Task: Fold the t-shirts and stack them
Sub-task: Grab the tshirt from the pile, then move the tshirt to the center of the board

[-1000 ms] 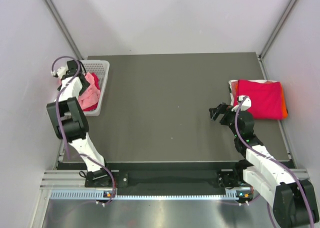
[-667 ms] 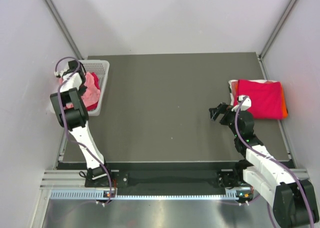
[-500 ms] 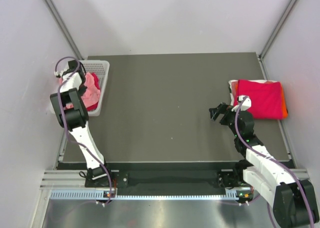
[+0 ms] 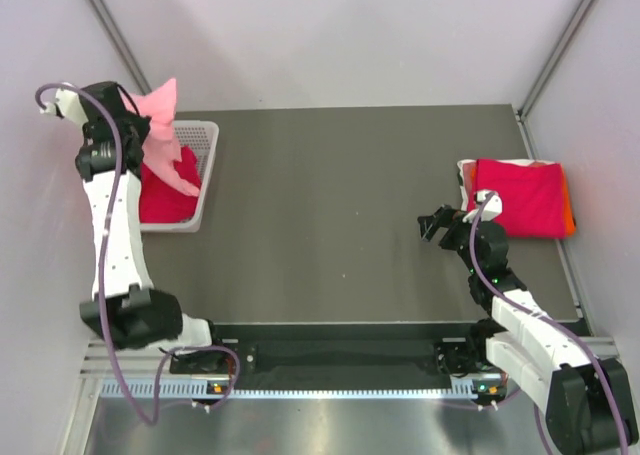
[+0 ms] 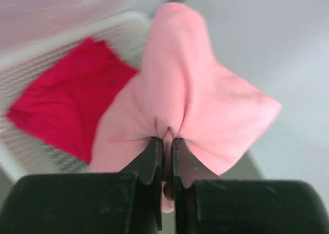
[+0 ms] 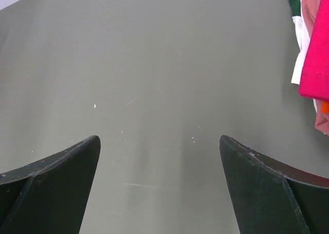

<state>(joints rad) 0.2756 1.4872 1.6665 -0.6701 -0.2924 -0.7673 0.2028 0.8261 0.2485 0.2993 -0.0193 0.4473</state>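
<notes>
I am hoisting the salmon-pink t-shirt, down in the basket a moment ago, up for folding, my left gripper clamped on a pinch of it, while my right gripper is idling spread wide near the folded stack.

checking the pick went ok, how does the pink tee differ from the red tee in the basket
Colour: the pink tee is light salmon, the red tee deep crimson.
Pose: the pink tee hangs bunched in a peak, while the red tee lies spread fairly flat.
Place: the pink tee is pinched in the shut left tool above the basket; the red tee rests inside it, ungripped.
Both are soft cloth.
</notes>
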